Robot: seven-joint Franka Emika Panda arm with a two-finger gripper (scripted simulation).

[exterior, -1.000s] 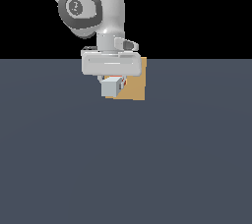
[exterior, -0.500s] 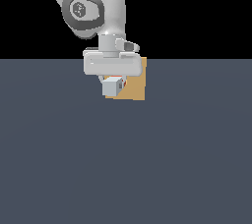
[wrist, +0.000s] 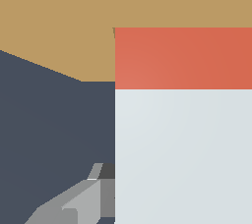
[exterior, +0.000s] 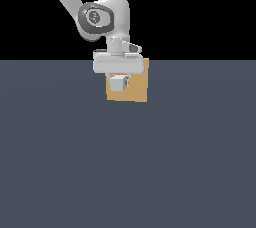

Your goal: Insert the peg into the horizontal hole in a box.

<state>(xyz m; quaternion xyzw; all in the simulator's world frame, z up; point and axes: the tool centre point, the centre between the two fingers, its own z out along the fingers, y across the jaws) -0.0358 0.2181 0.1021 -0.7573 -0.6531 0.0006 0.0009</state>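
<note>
A: Where's the peg (exterior: 118, 83)?

B: I see it clamped in the gripper (exterior: 119, 76), grey end toward the exterior camera, red end meeting the box (exterior: 137, 88) face on the far side.

A: Risk?

B: The hole is hidden from me. Any misalignment, I judge, jams the tip on the face or shoves the box.

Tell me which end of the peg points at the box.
The red-orange end of the peg, unlike its grey-white end, meets the tan box.
</note>
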